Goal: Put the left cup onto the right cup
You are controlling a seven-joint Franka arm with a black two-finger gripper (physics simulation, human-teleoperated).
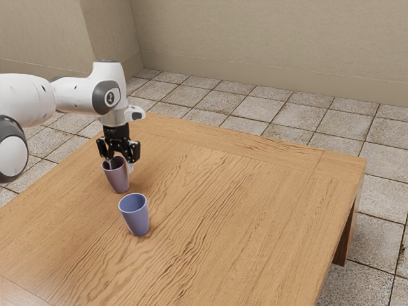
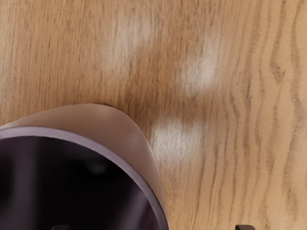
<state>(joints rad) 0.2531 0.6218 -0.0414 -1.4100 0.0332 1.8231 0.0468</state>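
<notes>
A mauve cup [image 1: 116,176] stands upright on the wooden table [image 1: 242,210], toward the exterior view's left. My gripper [image 1: 120,164] hangs right over its rim, open. One finger reaches down inside the cup and the other sits outside its wall, and neither presses the wall. In the wrist view the mauve cup [image 2: 81,167] shows its dark inside and pale rim just under my hand. A lavender-blue cup [image 1: 134,213] stands upright nearer the front edge, a short way from the mauve one, and nothing touches it.
The table stretches far toward the exterior view's right, with its edge and one leg [image 1: 347,233] there. A tiled floor [image 1: 306,115] and plain walls surround it.
</notes>
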